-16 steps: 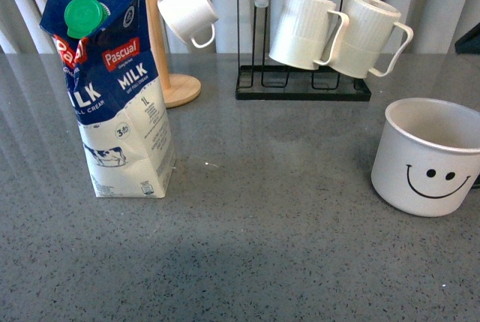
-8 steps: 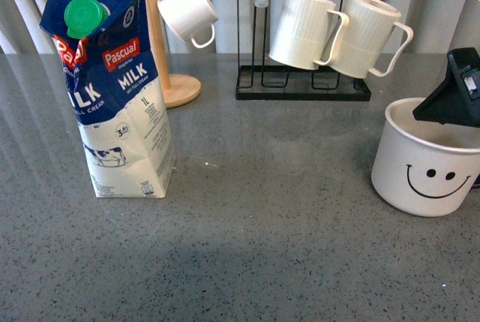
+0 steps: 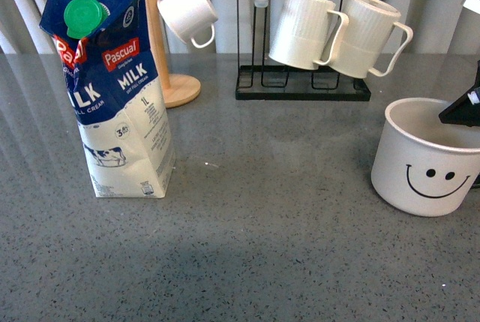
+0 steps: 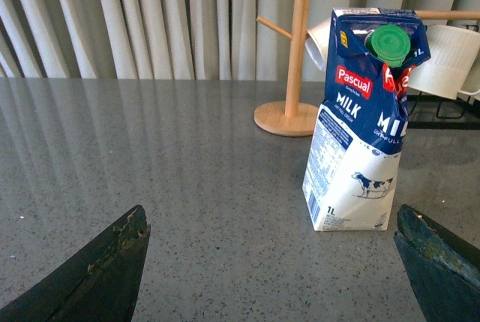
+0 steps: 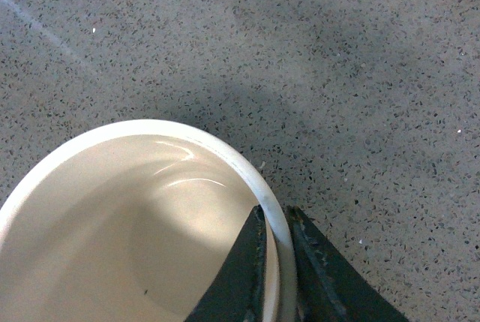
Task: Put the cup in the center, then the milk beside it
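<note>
The cup, a wide white mug with a black smiley face, stands on the grey table at the right edge of the front view. My right gripper is shut on the cup's rim, one finger inside and one outside; only its dark tip shows in the front view. The milk, a blue and white Pascual carton with a green cap, stands upright at the left. In the left wrist view the milk is ahead of my left gripper, which is open and empty, well short of the carton.
A wooden mug tree with a small white cup stands behind the milk. A black rack with a wooden bar holds two ribbed cream mugs at the back. A curtain hangs behind the grey table.
The right gripper came into view from the right, reached over the cup, then shifted right and lower onto its rim. The cup and milk have not moved.
</note>
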